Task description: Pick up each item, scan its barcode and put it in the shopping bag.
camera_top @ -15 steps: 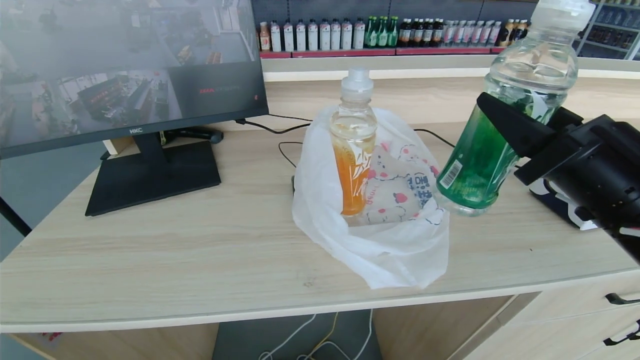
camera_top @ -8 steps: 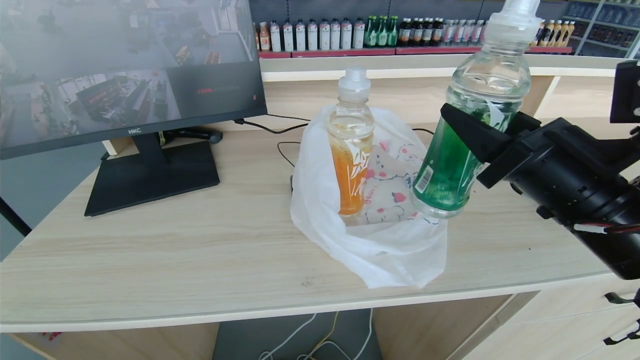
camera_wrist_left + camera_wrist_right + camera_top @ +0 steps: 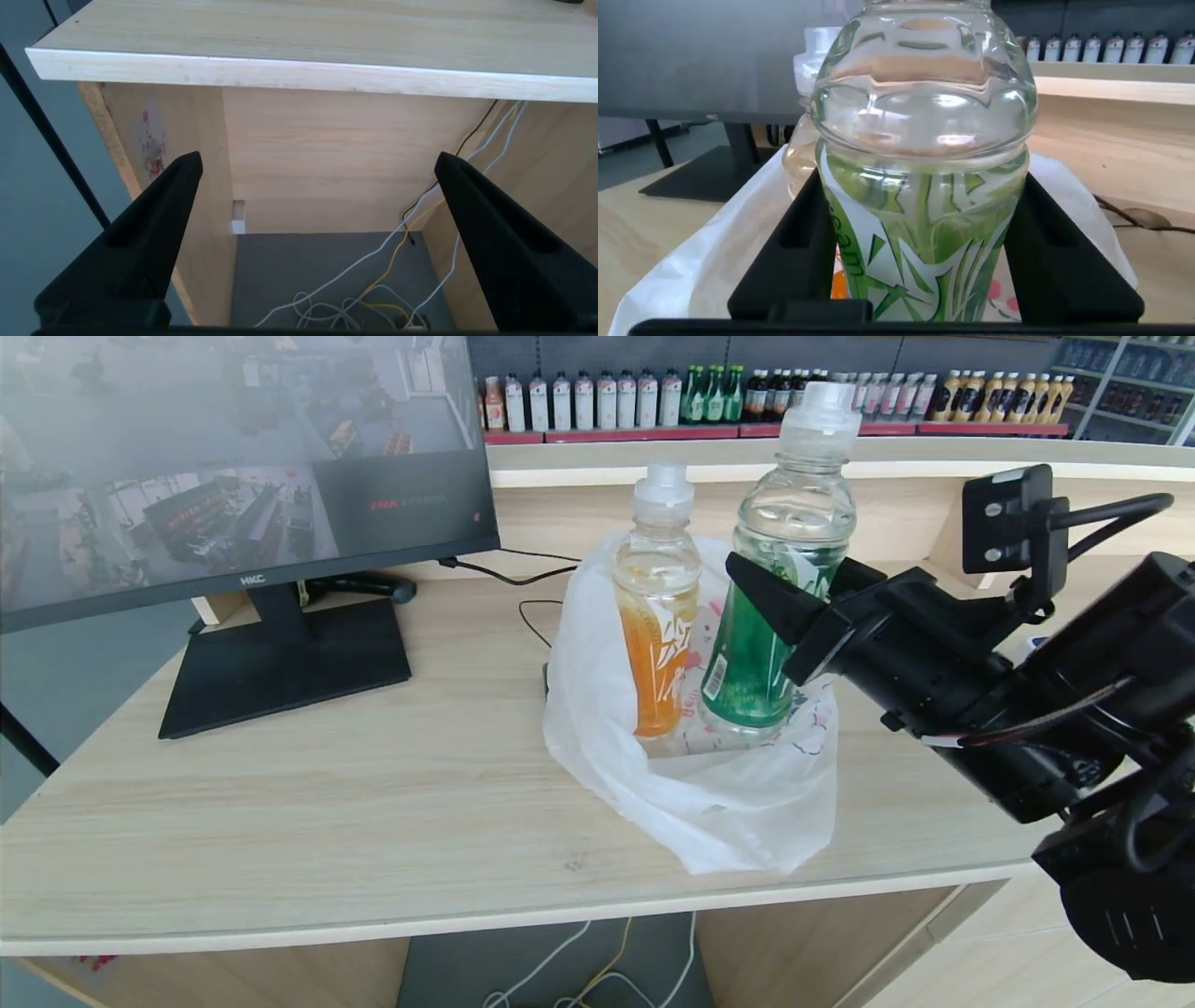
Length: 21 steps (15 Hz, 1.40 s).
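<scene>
A pale wooden shop counter [image 3: 373,803] carries a monitor [image 3: 233,457] at far left and a white shopping bag [image 3: 728,812] at centre. An orange bottle [image 3: 658,644] stands upright in the bag. Just to its right, the right gripper [image 3: 794,590] pinches the green bottle [image 3: 761,663] (upright, base inside the bag's mouth). The left gripper [image 3: 318,163] hangs below the counter's edge, fingers spread.

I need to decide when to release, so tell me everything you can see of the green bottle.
The green bottle is clear plastic with a white cap, a clear ribbed shoulder and green drink behind a green-and-white patterned label. A barcode sits low on the label. It stands nearly upright, base down inside the white shopping bag, close beside the orange bottle. The right gripper clamps its middle, with fingers on both sides. Whether its base rests on the bag's floor cannot be told.
</scene>
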Motion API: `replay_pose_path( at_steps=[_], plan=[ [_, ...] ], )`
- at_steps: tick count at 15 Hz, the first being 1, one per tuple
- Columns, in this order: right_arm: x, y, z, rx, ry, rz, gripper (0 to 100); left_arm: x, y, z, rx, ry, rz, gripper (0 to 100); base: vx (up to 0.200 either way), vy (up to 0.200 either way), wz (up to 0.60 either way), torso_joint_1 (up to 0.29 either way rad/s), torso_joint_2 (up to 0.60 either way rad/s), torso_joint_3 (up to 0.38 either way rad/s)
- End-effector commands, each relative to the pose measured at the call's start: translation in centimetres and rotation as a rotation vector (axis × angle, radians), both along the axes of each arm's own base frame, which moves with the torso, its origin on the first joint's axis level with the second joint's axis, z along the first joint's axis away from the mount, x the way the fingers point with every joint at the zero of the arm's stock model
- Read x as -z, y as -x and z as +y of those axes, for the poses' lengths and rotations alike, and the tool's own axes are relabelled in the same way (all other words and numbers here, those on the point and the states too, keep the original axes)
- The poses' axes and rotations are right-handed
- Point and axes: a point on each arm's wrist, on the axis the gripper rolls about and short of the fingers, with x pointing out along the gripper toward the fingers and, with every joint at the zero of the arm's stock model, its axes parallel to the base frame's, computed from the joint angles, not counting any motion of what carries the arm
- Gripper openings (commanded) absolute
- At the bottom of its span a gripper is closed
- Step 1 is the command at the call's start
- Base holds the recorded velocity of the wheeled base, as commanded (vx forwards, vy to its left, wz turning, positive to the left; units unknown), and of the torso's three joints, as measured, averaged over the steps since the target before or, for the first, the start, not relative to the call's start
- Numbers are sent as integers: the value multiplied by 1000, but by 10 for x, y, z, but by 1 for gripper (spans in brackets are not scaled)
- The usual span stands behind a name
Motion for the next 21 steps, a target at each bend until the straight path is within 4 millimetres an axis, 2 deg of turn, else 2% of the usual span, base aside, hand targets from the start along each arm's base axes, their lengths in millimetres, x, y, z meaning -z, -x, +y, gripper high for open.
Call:
replay_pose_path(
  at_steps=[1, 3, 10, 16, 21],
  plan=[
    [7, -10, 3, 11, 1, 22, 0, 0, 0, 0, 0, 0, 0, 100, 0, 0, 0, 0, 0, 0],
    [7, -17, -10, 71, -33, 44, 0, 0, 0, 0, 0, -1, 0, 100, 0, 0, 0, 0, 0, 0],
    [22, -39, 7, 67, -9, 71, 0, 0, 0, 0, 0, -1, 0, 100, 0, 0, 0, 0, 0, 0],
    [29, -35, 5, 69, 10, 93, 0, 0, 0, 0, 0, 0, 0, 100, 0, 0, 0, 0, 0, 0],
    [43, -33, 5, 68, 37, 136, 0, 0, 0, 0, 0, 2, 0, 100, 0, 0, 0, 0, 0, 0]
  ],
)
